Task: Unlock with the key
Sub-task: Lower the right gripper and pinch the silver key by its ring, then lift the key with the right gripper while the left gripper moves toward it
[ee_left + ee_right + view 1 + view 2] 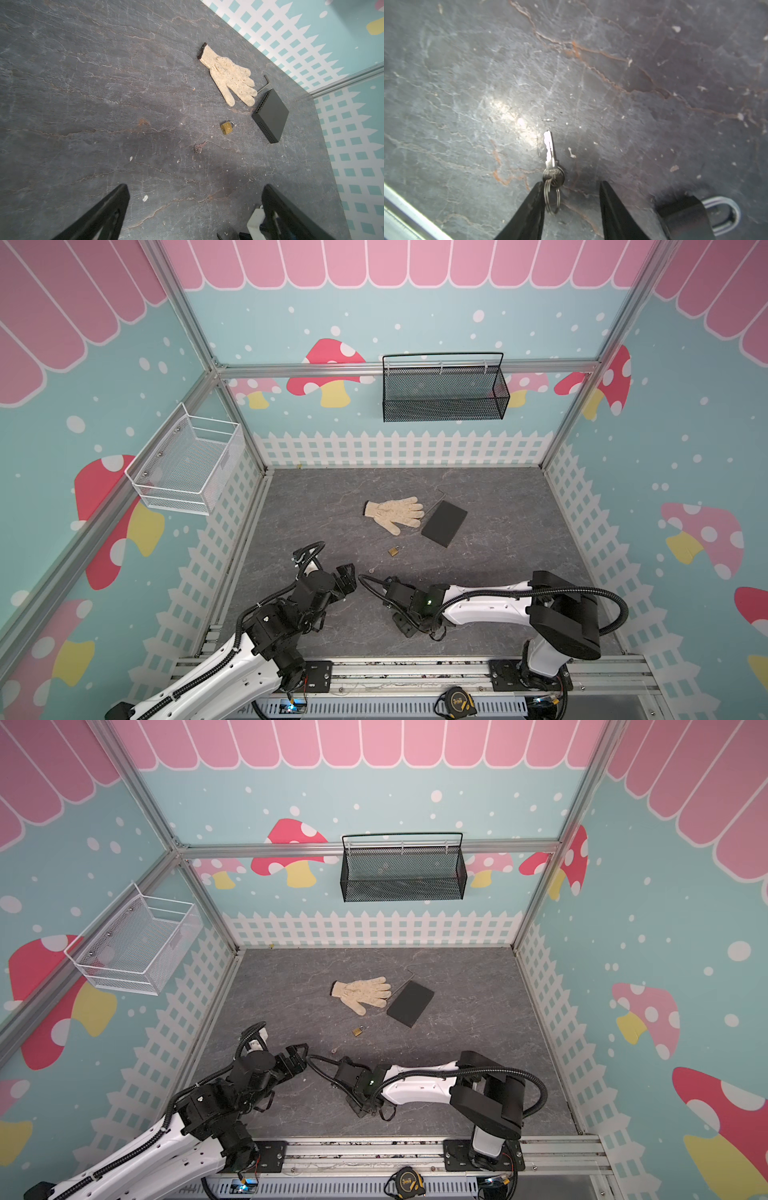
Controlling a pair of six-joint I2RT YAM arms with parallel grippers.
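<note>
Standing partly apart, the fingers of the right gripper leave a gap and clamp nothing. The key lies flat on the tabletop, its head and ring just beside one fingertip and its blade pointing away. Whether metal touches finger I cannot tell.

The left gripper is spread wide over bare surface. In both top views the key lies near the front, between the two grippers. The brass padlock sits near it, a little farther back and apart from it.

Behind the padlock lie a knit work glove and a flat black box, with a hex wrench at the box's far corner. The slate-patterned tabletop is scuffed and flecked with crumbs.

Fence-printed walls close three sides, with a white wire basket and a black mesh basket hung above. An aluminium rail runs along the front, with a tape measure by it. Open surface stretches right of the box and along the left wall.
</note>
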